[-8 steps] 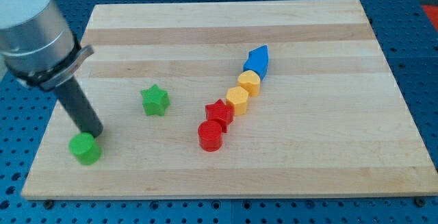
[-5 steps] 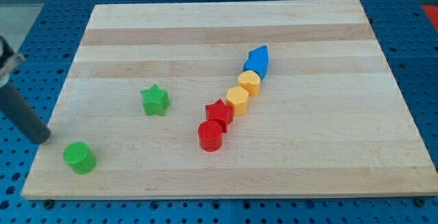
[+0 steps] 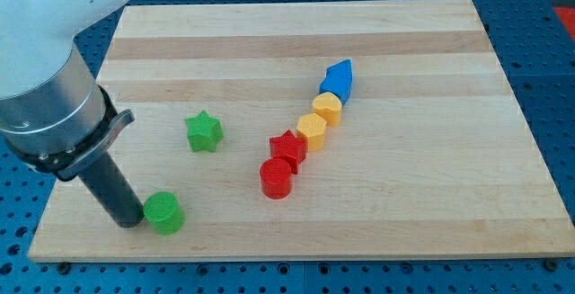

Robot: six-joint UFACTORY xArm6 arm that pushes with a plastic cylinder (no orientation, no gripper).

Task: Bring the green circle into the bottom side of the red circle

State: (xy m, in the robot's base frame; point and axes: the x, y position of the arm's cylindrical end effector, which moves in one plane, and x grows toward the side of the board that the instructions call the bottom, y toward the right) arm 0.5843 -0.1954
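The green circle (image 3: 164, 213) lies near the board's bottom left. My tip (image 3: 131, 220) touches its left side. The red circle (image 3: 277, 178) sits to the right and a little higher, at the bottom end of a diagonal row of blocks. The green circle is well to the left of the red circle and slightly below it.
The row runs up and right from the red circle: red star (image 3: 288, 149), orange hexagon (image 3: 312, 131), yellow block (image 3: 327, 108), blue block (image 3: 337, 80). A green star (image 3: 204, 132) stands alone above the green circle. The wooden board (image 3: 431, 195) ends close below the green circle.
The green circle has slid to the right along the board's bottom edge. My tip swung out past the board's left edge, then came back in behind the circle's left side.
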